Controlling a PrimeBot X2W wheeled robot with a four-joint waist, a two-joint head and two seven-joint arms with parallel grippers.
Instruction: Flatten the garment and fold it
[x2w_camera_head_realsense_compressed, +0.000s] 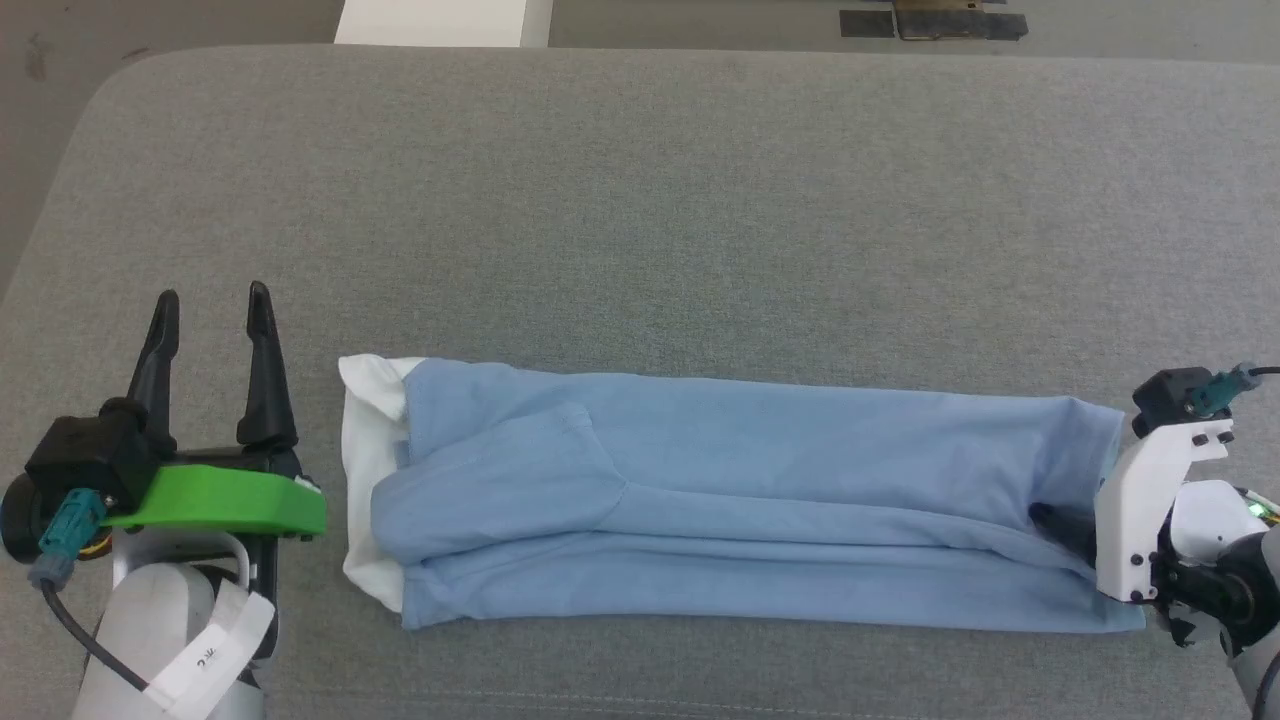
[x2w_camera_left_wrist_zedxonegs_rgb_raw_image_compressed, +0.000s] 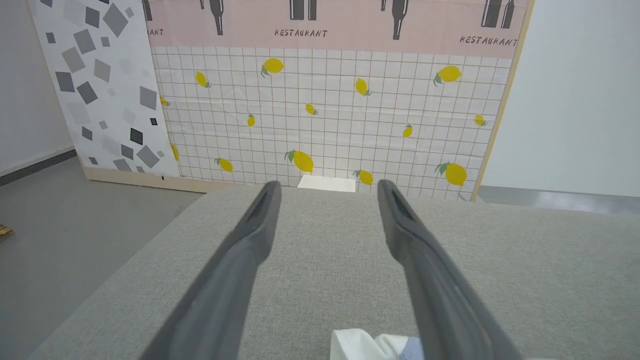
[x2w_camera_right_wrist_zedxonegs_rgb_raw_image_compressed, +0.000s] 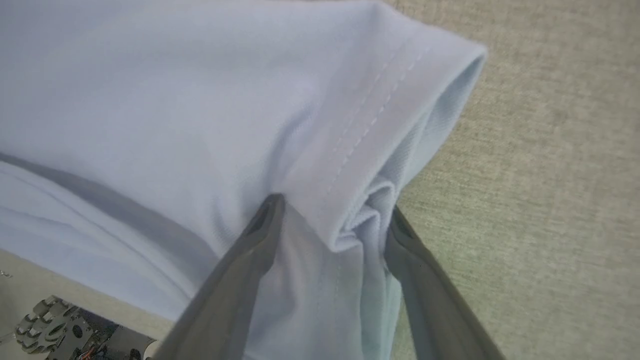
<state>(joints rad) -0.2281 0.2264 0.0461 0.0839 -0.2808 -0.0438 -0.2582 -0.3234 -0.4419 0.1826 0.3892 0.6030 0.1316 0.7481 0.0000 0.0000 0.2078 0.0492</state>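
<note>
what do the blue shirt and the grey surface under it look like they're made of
Shirt: looks like a soft matte knit, probably cotton or a blend. The right wrist view shows a fine pique-like texture inside the hem, a double stitch line and limp folds.
Grey surface: seems to be matte, heathered woven upholstery fabric with a flecked weave. The rounded corner hints at padding beneath, though that is a guess.

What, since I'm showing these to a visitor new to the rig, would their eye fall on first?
The light blue polo shirt stands out, folded into a long strip across the grey upholstered surface, its white collar at the robot's left end. Next, the right gripper at the hem end, jaws apart astride bunched fabric, and the left gripper with jaws open beside the collar.
</note>
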